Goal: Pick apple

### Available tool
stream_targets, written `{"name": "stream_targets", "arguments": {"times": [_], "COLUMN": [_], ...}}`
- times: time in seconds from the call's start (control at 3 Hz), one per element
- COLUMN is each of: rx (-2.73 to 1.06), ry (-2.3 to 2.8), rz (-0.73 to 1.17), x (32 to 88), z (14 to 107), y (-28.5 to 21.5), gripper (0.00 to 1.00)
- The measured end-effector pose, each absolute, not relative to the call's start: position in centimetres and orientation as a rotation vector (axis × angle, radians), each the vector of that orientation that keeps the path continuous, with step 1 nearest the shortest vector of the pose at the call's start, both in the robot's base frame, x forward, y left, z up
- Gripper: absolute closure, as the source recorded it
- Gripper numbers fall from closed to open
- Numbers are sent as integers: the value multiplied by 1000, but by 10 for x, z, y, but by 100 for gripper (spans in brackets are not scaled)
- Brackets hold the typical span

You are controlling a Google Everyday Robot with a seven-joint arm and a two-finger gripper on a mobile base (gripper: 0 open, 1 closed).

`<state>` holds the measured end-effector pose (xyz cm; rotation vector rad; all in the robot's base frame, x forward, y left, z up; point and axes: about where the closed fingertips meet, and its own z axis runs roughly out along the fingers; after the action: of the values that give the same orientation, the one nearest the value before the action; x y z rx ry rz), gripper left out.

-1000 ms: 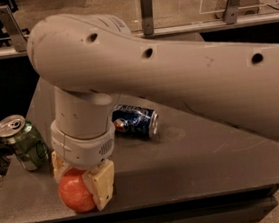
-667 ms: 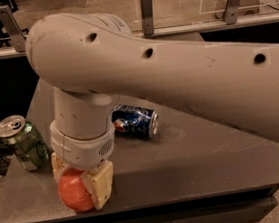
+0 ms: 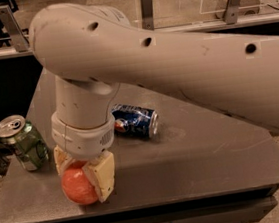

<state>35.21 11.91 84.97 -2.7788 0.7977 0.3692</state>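
Observation:
The orange-red apple sits near the front left of the dark table. My gripper hangs straight down from the big grey arm. Its pale yellow fingers stand on either side of the apple and are closed on it. The apple's underside looks level with the tabletop; I cannot tell whether it is lifted. The upper part of the apple is hidden by the wrist.
A green soda can stands upright at the table's left edge, close to the gripper. A blue soda can lies on its side behind the gripper. The table's front edge is just below the apple. A railing runs behind the table.
The gripper has closed on the apple. The gripper stays around the apple, and both have shifted slightly back and to the right.

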Motion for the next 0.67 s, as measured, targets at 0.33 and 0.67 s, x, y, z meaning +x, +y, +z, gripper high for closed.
{"name": "stream_targets", "arguments": {"times": [0.33, 0.67], "rx": [-2737, -2667], "ry": [772, 729], "rz": [313, 199], "x": [375, 390], "z": [877, 918], "y": [103, 86], "gripper": [100, 100]}}
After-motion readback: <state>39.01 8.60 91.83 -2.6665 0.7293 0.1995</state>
